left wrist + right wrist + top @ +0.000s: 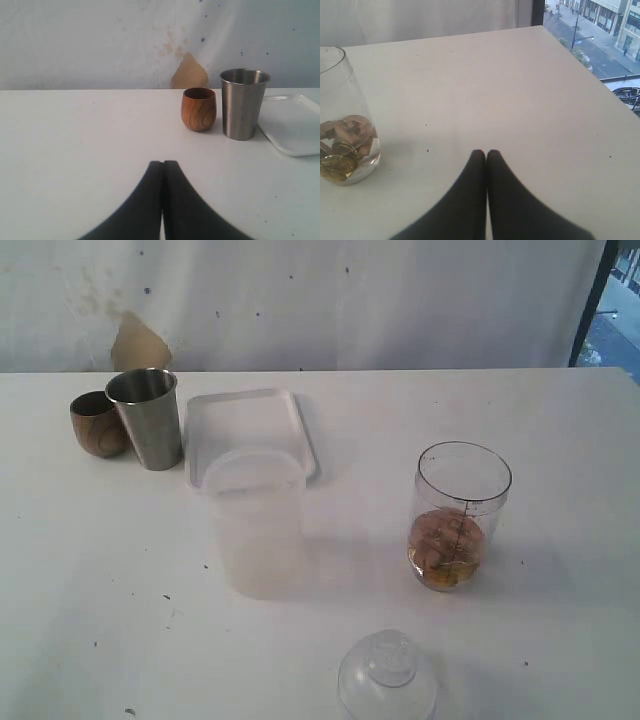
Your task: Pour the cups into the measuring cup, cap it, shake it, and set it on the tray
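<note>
On the bench (560, 640) the tray (245, 415) lies flat near the far edge. The measuring cup (460, 520) stands upright toward the right edge, mouth up, its scale unreadable. The steel cup (147, 420) and wooden cup (97, 425) stand upright by the far left corner. My left end effector (163, 167) and right end effector (486, 155) are held well above the bench, jaws pressed together, empty.

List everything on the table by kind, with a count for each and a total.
Drinking cups: 2, the wooden cup and the steel tumbler
Plastic vessels: 2, the measuring cup and the frosted tumbler
Trays: 1, the white tray
Lids: 1, the clear domed lid
Total: 6
</note>
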You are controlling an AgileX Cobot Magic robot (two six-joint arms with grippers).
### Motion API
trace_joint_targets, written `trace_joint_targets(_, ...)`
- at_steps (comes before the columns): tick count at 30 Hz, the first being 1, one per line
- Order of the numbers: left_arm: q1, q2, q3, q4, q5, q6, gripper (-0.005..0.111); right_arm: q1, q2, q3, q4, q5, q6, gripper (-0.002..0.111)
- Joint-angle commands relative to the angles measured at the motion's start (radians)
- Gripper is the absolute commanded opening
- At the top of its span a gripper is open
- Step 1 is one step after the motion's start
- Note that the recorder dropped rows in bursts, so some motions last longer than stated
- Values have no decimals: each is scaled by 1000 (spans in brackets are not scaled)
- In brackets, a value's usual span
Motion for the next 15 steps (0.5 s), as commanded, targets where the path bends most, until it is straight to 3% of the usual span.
trace_joint_targets(1,0,-6,5,-6,1,2,0,0,-5,1,-3,-9,4,0)
trace_joint_targets(8,0,-6,5,-6,1,2,0,0,-5,1,-1,-325,6,0)
trace_joint_targets(15,0,-6,5,-6,1,2,0,0,-5,1,1,-856,170,0)
